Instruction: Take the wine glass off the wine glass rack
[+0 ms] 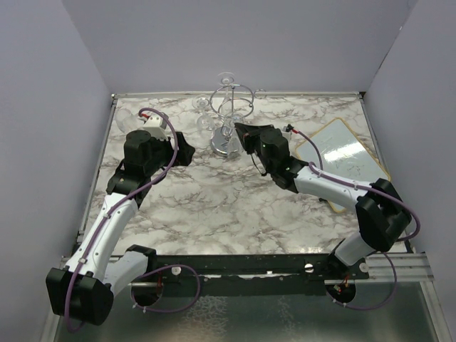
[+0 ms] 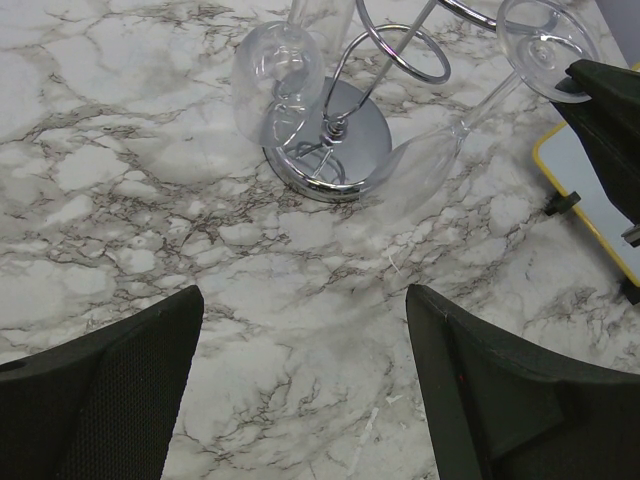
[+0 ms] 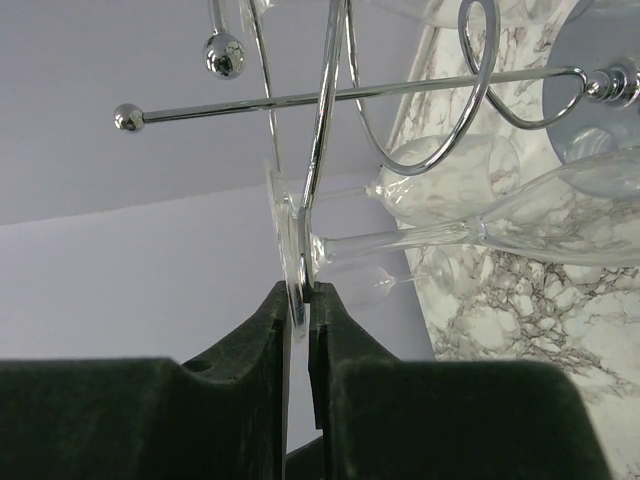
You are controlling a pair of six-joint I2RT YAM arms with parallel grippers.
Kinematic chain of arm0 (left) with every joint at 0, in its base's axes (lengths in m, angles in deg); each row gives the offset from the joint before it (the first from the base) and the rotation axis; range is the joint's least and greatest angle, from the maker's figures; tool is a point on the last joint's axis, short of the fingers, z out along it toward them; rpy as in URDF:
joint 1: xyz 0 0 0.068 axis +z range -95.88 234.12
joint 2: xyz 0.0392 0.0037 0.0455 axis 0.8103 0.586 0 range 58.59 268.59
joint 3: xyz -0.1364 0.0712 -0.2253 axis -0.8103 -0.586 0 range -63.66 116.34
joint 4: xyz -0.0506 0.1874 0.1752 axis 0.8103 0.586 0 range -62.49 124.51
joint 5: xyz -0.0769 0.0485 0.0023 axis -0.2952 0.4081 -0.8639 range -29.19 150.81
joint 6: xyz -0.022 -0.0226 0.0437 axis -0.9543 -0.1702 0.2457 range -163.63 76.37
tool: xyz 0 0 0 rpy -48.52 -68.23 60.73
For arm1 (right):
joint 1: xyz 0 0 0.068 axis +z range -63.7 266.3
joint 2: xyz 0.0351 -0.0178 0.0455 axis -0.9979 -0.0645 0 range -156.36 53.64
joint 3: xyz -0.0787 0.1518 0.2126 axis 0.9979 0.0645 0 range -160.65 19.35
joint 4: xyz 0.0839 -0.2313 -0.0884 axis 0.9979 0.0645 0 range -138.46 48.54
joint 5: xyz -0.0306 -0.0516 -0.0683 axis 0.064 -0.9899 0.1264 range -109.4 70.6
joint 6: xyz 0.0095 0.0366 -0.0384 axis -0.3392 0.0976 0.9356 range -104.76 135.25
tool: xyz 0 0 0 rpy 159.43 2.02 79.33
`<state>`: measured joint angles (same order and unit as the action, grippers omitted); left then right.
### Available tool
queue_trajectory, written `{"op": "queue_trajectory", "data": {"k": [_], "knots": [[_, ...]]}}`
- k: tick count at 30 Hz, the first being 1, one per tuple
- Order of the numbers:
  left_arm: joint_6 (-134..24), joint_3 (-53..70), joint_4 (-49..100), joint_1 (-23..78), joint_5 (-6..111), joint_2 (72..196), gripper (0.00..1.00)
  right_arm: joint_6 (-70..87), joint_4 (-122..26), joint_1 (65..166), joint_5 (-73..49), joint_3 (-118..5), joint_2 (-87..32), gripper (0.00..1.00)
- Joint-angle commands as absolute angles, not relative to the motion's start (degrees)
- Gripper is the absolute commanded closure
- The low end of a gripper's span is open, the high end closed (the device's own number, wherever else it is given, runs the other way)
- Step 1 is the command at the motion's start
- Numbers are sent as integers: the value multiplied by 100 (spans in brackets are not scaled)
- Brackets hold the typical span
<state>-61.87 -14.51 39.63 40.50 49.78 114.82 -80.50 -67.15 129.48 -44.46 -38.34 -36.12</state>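
The chrome wine glass rack stands at the back middle of the marble table; its round base shows in the left wrist view and its ring arms in the right wrist view. A clear wine glass hangs tilted from a ring, bowl down. My right gripper is shut on the rim of its foot, right beside the rack. My left gripper is open and empty above the bare table, left of the rack.
A second glass hangs on the rack's left side, and another hangs at the rack's back. A yellow-edged white board lies at the right. Purple-grey walls close the table on three sides.
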Motion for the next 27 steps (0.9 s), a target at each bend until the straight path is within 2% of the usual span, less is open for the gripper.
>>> {"op": "queue_trajectory", "data": {"k": [1,3,15,27], "knots": [[-6123,-1443,3971,4032,5052,11420,16,-8110,-6735,12991,-4744,-3853,-3320,99],[-6123,-1444,3966,4032,5052,11417,16,-8097,-6759,12998,-4736,-3839,-3305,98],[-6134,-1453,3957,4032,5035,11414,16,-8051,-6569,13006,-4644,-3868,-3235,79],[-6148,-1461,3951,4032,5008,11388,16,-7976,-6404,13029,-4725,-3977,-3298,72]]}}
